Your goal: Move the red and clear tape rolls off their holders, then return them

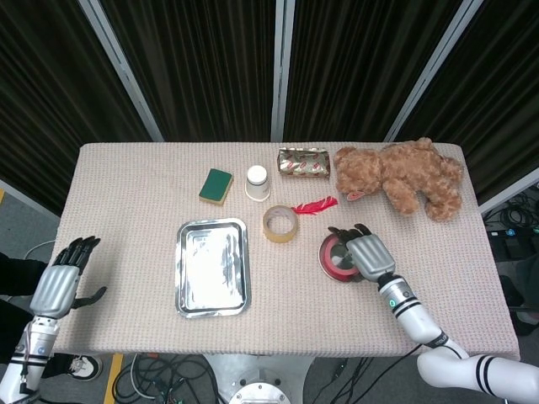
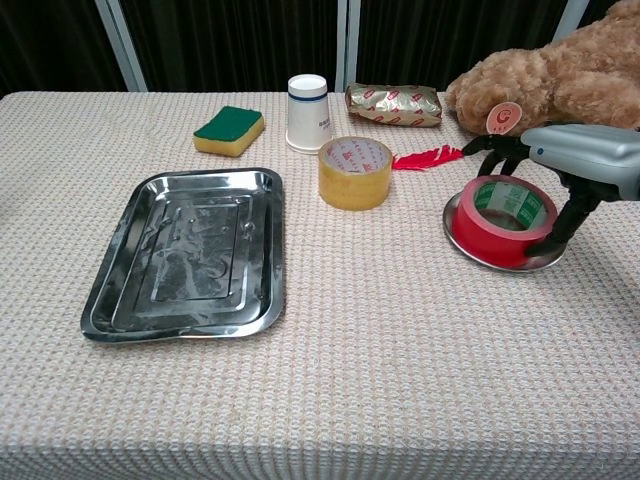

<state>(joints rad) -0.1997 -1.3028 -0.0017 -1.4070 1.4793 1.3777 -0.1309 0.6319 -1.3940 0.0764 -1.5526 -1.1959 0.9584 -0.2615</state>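
Note:
The red tape roll [image 1: 336, 257] [image 2: 503, 216] lies flat on the round steel plate [image 2: 478, 257] right of centre. My right hand [image 1: 371, 252] [image 2: 586, 160] is over its right side and is letting it go, fingers open beyond the far rim and thumb against the near right wall. The clear, yellowish tape roll [image 1: 280, 224] [image 2: 355, 172] stands on the cloth between the tray and the plate, apart from both hands. My left hand [image 1: 60, 284] hangs off the table's left edge, fingers spread and holding nothing.
A rectangular steel tray [image 1: 212, 268] [image 2: 185, 250] lies left of centre. Behind it are a green sponge [image 1: 216, 185], a white cup [image 1: 258, 182], a foil packet [image 1: 303, 162], a red feather [image 1: 316, 205] and a teddy bear [image 1: 400, 177] at the back right.

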